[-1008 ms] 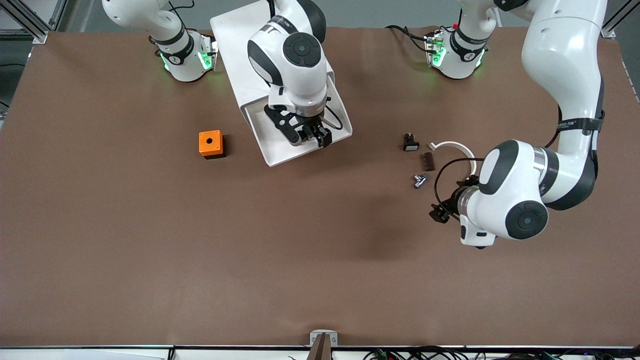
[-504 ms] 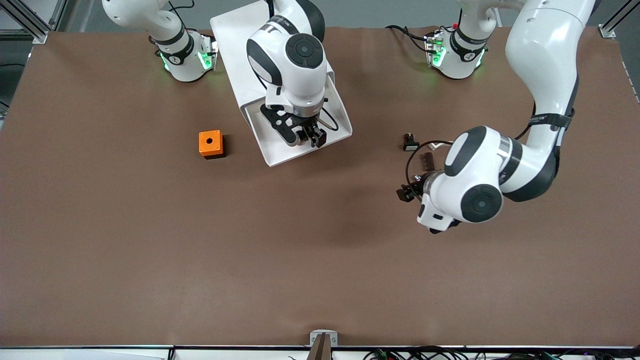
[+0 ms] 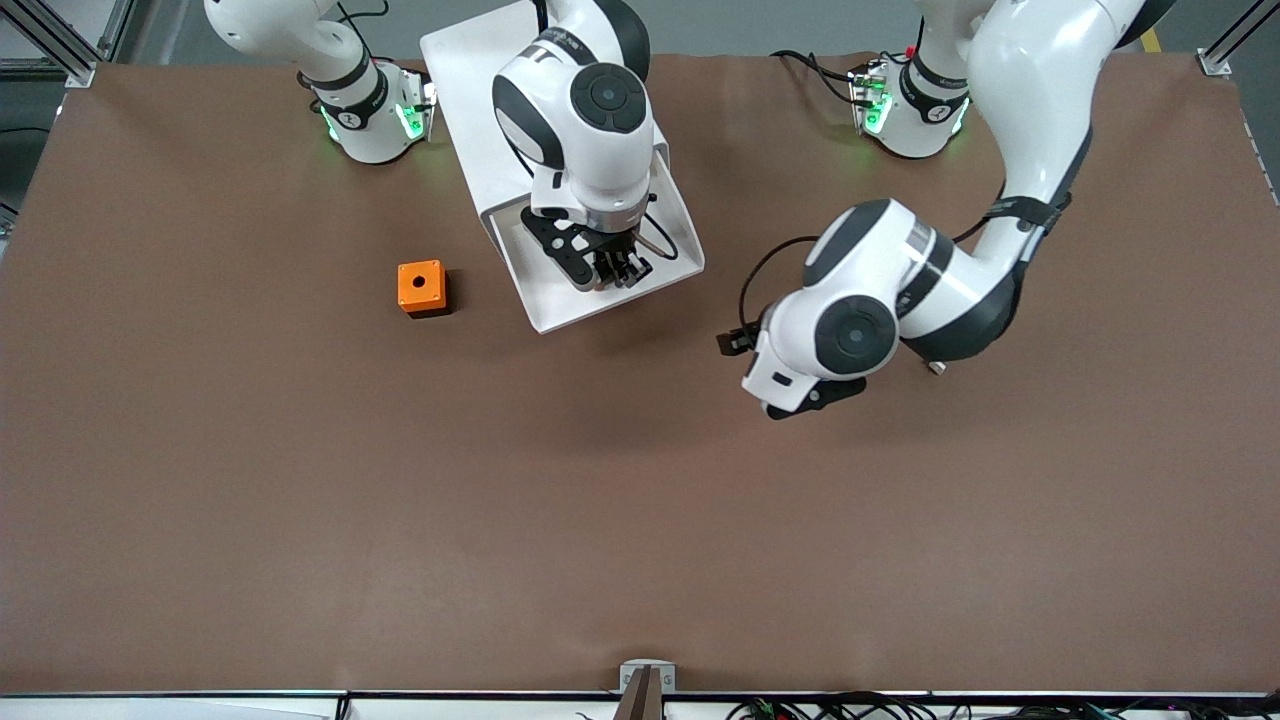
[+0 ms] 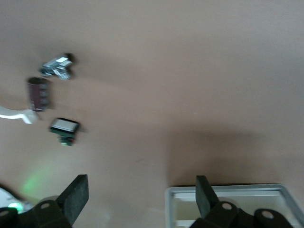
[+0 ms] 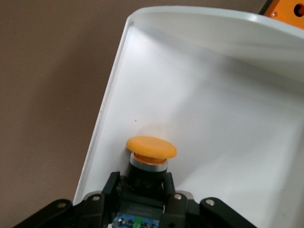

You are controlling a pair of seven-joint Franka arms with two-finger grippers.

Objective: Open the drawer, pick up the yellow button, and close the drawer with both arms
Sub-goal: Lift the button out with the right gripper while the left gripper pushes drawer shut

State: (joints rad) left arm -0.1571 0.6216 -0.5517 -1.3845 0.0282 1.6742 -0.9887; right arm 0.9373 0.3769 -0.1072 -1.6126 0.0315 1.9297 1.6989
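Right tool (image 3: 620, 270) now clamped on tiny orange-capped push button (image 5: 150, 151) inside open white plastic drawer (image 3: 668, 277): grasp made, lift pending. Left tool (image 4: 142, 199), jaws wide, empty, has swung toward drawer's 3 o'clock over brown worktop (image 3: 300, 500).

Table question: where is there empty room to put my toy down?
The table is bare all along the camera's edge, and between the orange cube and that edge. It is crowded at the drawer, where the right gripper grips the button.
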